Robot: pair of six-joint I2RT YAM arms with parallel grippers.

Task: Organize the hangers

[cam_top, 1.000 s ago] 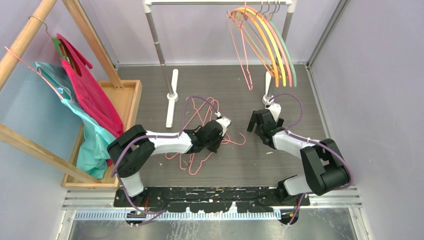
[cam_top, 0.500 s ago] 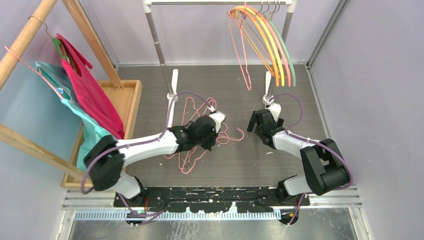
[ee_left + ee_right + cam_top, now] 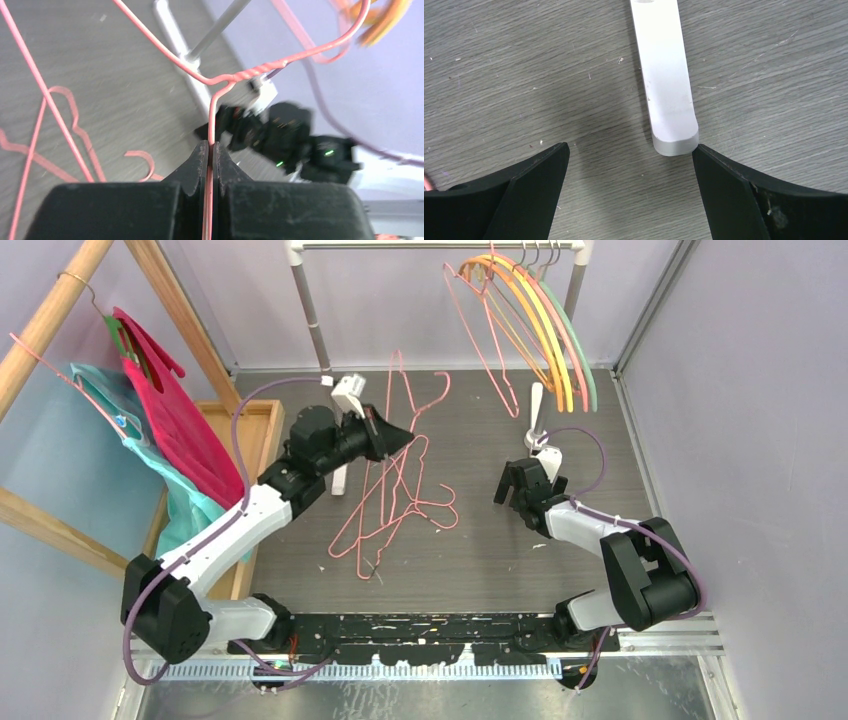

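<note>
At eleven o'clock, left claw (image 3: 405, 437) pinches a pink wire hanger (image 3: 250, 74); lift it clear of the other hangers (image 3: 47, 95) before hooking the rail (image 3: 440, 245).

Bright even light, blurred wrist background

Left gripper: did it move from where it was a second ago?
Yes. The left gripper, shut on a pink wire hanger, has swung toward the back and a little left, ending much closer to the rack's left pole.
</note>
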